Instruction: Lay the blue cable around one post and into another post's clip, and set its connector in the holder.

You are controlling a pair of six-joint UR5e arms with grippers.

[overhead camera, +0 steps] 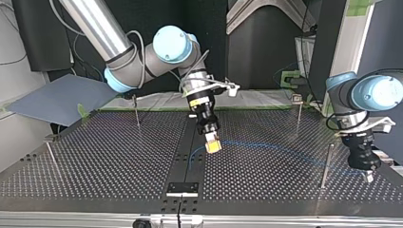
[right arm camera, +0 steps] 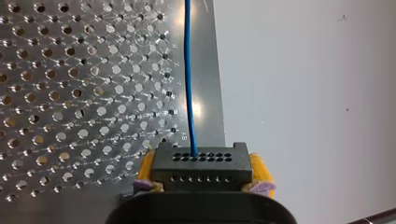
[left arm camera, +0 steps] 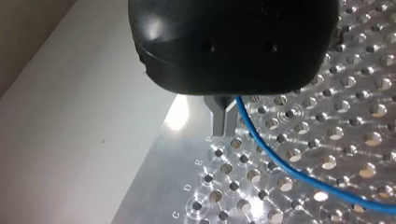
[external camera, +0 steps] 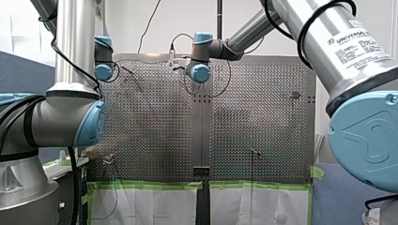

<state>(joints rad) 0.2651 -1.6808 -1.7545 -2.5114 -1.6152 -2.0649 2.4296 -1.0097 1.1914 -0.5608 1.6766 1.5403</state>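
Because the connector must end up in the holder, my right jaws are closed on the black rectangular many-holed plastic connector (right arm camera: 201,165). Its sides are pinched between my yellow pads (right arm camera: 145,169), and its face is turned outward, so the thin blue cable (right arm camera: 188,84) runs straight ahead of it over the perforated metal worktop (right arm camera: 70,93). In the top view these jaws hang tilted just above the worktop's middle seam, and the cable leaves them in a shallow arc lying on the plate toward that view's right.

At the arc's other end my left jaws stand low near the worktop's edge. The narrow metal fingers (left arm camera: 219,119) are drawn together with barely a sliver between them, and the cable comes out right at their side. I judge them pinched on it, anchoring that end so the run can be steered and pulled snug.

A thin upright metal post (overhead camera: 327,164) stands just beside my left jaws. The cable passes near its foot, but I cannot tell whether around it or only beside it. A second slim post (overhead camera: 298,114) stands farther back, apart from the cable.

The small black block (overhead camera: 182,187) on the seam, at the top view's near edge, may be the holder. The connector hangs apart from it, not yet seated.
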